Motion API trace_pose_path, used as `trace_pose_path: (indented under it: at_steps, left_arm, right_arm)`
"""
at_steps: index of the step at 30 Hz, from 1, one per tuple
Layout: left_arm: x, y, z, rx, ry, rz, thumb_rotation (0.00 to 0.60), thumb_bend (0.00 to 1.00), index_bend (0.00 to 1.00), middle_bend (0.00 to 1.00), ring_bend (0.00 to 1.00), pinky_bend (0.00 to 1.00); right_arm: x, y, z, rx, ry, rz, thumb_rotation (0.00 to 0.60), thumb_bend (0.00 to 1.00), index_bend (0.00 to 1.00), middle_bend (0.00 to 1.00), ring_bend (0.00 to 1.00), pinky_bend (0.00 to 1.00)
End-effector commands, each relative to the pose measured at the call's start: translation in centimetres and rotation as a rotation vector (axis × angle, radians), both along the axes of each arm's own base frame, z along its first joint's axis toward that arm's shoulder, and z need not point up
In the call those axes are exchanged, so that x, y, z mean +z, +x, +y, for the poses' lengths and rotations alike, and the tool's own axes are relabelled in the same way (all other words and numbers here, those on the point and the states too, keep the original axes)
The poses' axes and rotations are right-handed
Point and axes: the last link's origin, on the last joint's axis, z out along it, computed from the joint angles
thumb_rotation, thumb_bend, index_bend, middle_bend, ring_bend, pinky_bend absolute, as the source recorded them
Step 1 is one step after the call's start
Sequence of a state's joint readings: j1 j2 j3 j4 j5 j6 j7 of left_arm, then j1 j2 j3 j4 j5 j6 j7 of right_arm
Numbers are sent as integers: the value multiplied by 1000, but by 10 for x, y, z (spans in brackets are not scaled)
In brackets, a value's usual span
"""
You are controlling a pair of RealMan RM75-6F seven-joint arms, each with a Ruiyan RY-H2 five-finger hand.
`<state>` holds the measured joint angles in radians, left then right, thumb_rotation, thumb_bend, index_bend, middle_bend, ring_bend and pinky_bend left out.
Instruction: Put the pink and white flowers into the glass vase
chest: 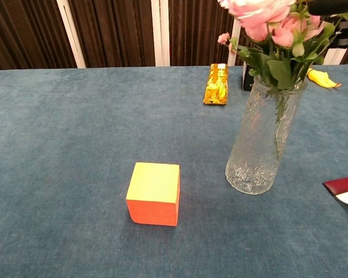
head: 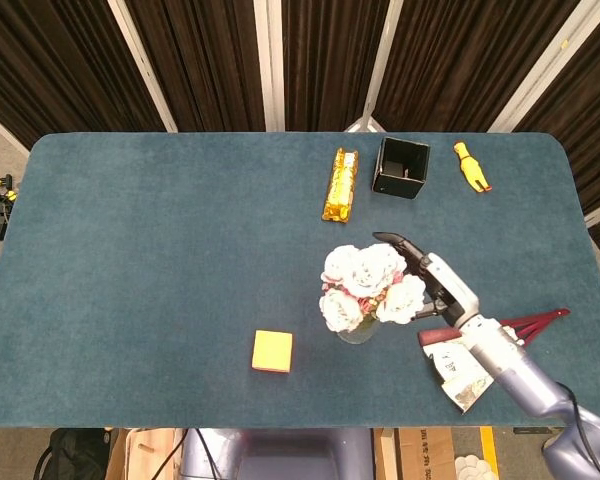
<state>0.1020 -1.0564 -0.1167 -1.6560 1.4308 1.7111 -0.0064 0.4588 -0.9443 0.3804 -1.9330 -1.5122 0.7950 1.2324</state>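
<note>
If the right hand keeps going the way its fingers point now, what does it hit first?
Probably the flowers: the right hand sits just beside the blooms, its fingers reaching toward and over them above the vase. Height is unclear, so it might skim past.

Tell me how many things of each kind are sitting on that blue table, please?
Flower bunch: 1
Glass vase: 1
Orange-and-yellow cube: 1
Gold wrapped bar: 1
Black open box: 1
Yellow rubber chicken: 1
Red-handled tool: 1
Crumpled packet: 1
Total: 8
</note>
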Motion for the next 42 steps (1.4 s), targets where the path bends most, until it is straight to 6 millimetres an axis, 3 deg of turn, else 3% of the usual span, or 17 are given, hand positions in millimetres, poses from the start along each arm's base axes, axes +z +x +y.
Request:
trace_pose_path:
  at_steps: [1,12,14,18,22,26,33,39,42]
  left_arm:
    - [-1,0,1,0,-6,-1,600,248,98,0,0,20]
    - [-2,1,0,1,-9,-2,600,249,100,0,0,20]
    - [0,2,0,-7,-9,-6,600,248,100,0,0,20]
    - [1,3,-3,-33,-6,-9,600,248,100,0,0,20]
    - [2,2,-5,-28,-4,-19,600,248,100,0,0,20]
    - [5,0,-7,-16,-2,-30,600,249,100,0,0,20]
    - [6,-1,-6,-19,-7,-37,600,248,100,0,0,20]
    - [3,-1,-2,-18,-18,-35,600,248,100,0,0,20]
    - [0,0,0,-20,-32,-30,600,249,100,0,0,20]
  right_arm:
    - [14,-13,10,20,-3,72,600,0,89,61,99,0]
    - [57,-44,29,15,-23,248,600,0,30,38,93,0]
    - [76,-64,41,15,-79,345,600,0,31,38,93,0]
    - [91,-91,65,7,-227,514,600,0,31,38,93,0]
    - [87,-114,89,-59,-412,691,600,0,38,38,93,0]
    - [71,-129,116,-106,-556,861,600,0,60,39,93,0]
    - [43,-138,150,-32,-564,1020,600,0,62,38,73,0]
    - [44,-138,150,5,-777,1222,600,0,62,38,51,0]
    - [40,-141,153,-16,-788,1276,600,0,62,38,40,0]
